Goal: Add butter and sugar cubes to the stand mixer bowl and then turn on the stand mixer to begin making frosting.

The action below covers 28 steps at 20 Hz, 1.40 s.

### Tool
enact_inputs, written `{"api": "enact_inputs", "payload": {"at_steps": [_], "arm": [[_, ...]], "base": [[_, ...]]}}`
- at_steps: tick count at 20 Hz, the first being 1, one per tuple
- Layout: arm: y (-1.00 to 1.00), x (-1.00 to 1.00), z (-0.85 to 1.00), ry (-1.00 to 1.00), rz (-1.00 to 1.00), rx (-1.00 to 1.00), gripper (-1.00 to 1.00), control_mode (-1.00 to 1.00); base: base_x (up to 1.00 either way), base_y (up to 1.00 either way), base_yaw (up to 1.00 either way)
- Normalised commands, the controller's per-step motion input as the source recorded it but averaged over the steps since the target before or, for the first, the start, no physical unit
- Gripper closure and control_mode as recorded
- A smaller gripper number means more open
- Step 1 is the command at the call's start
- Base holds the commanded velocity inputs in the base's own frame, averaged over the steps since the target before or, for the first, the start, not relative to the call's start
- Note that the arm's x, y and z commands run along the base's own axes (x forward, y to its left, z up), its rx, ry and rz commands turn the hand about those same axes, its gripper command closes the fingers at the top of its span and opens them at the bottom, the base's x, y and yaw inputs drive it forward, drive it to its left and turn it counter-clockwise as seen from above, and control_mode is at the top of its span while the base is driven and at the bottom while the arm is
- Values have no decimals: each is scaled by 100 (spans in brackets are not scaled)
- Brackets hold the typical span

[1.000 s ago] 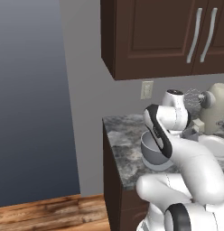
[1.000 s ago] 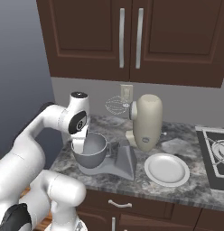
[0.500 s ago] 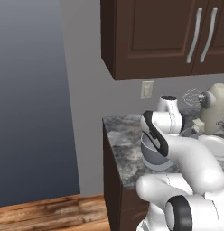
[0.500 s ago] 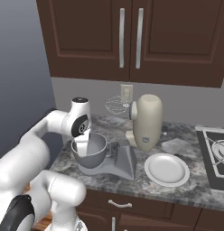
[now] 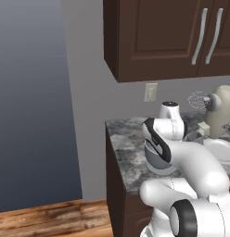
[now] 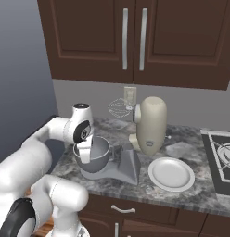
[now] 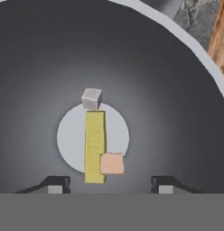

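Gripper [image 7: 107, 184] jaws stood apart over my stand mixer bowl [image 7: 37, 67], gripping nothing; butter [image 7: 95, 146] inside; no writing legible

The speckled grey counter [image 6: 195, 194] holds the stand mixer [image 6: 149, 125], its grey bowl [image 6: 96, 155] on the left, and a white plate [image 6: 171, 174] on the right.

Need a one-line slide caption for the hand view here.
Open gripper above the stand mixer bowl, where the butter lies with two sugar cubes.
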Motion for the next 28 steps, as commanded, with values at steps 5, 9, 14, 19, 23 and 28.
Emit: {"api": "enact_inputs", "payload": {"at_steps": [5, 9, 14, 19, 23, 28], "arm": [[2, -10, 6, -2, 0, -1, -100, -100], [29, -49, 42, -6, 0, -5, -100, -100], [27, -57, 36, -5, 0, -9, -100, -100], [1, -99, -10, -17, -3, -1, -100, -100], [-16, -94, -1, -17, -7, 0, -100, -100], [-38, -82, 0, -16, -10, 0, -100, -100]], "base": [[0, 0, 0], [0, 0, 0], [0, 0, 0], [0, 0, 0], [0, 0, 0], [0, 0, 0]]}}
